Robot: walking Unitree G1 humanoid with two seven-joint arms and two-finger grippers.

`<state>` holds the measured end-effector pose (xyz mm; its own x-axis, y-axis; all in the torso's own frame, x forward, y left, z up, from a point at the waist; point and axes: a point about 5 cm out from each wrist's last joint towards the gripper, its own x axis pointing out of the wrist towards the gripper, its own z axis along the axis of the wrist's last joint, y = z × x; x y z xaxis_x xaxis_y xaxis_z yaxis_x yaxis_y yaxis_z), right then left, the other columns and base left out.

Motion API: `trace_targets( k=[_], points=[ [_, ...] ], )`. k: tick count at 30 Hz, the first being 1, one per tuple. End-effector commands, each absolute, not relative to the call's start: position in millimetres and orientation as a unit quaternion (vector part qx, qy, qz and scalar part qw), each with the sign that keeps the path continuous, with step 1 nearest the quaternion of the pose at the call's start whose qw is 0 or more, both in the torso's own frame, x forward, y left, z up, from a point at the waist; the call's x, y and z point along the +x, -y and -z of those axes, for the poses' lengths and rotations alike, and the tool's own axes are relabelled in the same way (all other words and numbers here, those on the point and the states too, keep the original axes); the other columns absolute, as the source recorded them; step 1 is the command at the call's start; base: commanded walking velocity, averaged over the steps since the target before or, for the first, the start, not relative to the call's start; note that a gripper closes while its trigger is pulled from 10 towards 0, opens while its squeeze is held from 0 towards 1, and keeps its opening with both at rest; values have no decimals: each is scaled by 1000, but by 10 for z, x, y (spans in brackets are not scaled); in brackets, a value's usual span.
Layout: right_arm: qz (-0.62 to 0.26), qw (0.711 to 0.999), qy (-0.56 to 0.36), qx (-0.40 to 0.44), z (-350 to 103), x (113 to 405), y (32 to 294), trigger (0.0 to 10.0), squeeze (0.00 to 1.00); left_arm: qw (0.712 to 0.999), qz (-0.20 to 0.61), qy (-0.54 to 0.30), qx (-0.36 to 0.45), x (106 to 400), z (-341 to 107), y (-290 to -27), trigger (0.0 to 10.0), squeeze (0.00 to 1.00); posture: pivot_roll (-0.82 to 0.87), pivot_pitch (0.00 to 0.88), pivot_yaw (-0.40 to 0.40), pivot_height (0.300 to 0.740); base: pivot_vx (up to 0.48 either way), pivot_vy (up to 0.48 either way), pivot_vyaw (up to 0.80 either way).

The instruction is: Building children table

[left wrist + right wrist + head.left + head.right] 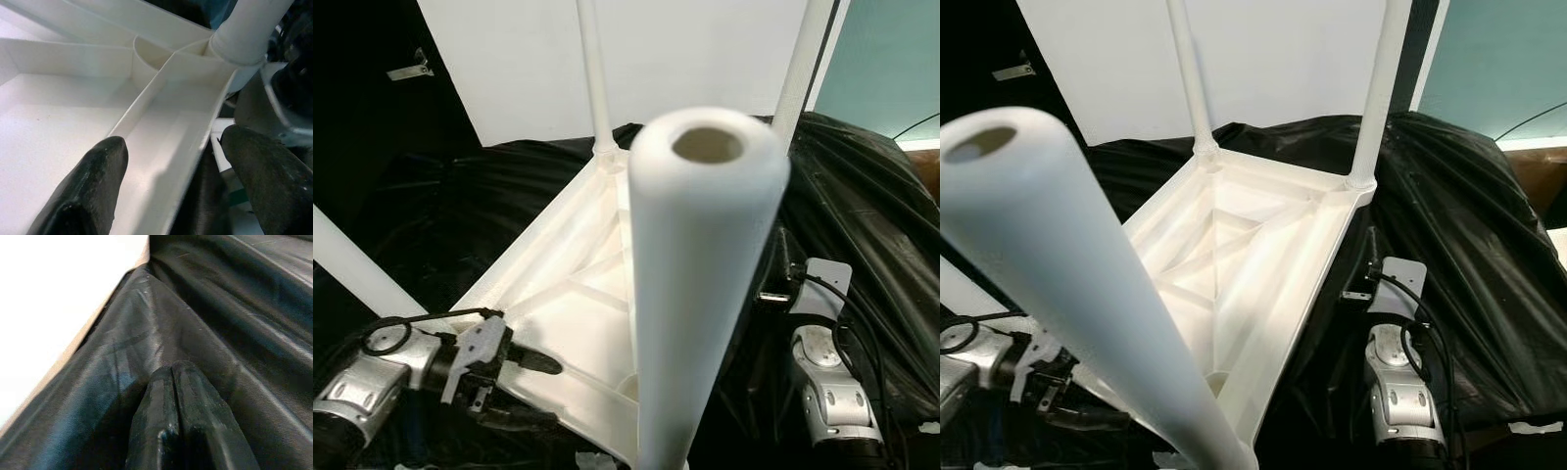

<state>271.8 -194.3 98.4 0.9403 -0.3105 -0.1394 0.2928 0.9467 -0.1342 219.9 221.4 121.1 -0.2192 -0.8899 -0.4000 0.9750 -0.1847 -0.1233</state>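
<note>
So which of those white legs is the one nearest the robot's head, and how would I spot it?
Find the upturned white tabletop lying on black sheeting. Thin legs rise from its far corners; the nearest leg rises toward the camera, looking far thicker, with its hollow round end showing.

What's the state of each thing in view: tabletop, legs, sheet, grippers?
tabletop: upside down, ribbed underside up
far legs: upright in corner sockets
near leg: standing, hollow end up
black sheet: crumpled under tabletop
left gripper: open, straddling tabletop rim
right gripper: shut, against sheet
</note>
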Motion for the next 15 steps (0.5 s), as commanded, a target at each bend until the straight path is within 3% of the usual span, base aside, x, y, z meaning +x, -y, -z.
trace_targets(
  k=[1,6,10,15],
  points=[
    [150,983,-94,-51,-935,2703,1930,10000,0,588,781,-181,106,2148,-1230,-2211,10000,0,-50,0,44,740,0,0,0],
    [148,983,-96,-51,-928,2703,1916,10000,0,583,786,-180,100,2121,-1251,-2206,10000,0,-49,0,43,740,0,0,0],
    [147,983,-97,-51,-928,2703,1916,10000,0,553,791,-212,152,2047,-1084,-2256,10000,0,-48,0,43,740,0,0,0],
    [148,983,-96,-50,-935,2706,1917,10000,0,536,795,-212,186,2044,-970,-2220,10000,0,-53,0,43,740,0,0,0]
  ],
)
